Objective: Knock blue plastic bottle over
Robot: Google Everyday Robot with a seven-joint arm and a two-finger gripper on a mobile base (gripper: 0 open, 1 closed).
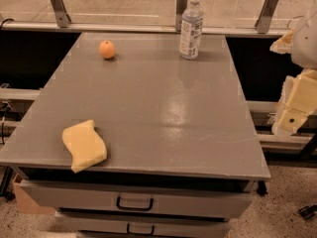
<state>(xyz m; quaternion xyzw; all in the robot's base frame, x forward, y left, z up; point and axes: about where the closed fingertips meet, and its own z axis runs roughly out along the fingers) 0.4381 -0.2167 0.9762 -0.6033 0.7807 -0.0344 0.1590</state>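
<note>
The blue plastic bottle (191, 28) stands upright near the back edge of the grey table (163, 113), right of centre. It is clear and bluish with a white cap and a pale printed label. My gripper (295, 107) hangs off the right side of the table, well away from the bottle and nearer the front. It touches nothing.
An orange ball (107, 49) sits at the back left of the table. A yellow sponge (84, 146) lies at the front left edge. A metal rail with brackets (182, 6) runs behind the table. Drawers with handles (134, 203) sit under the front edge.
</note>
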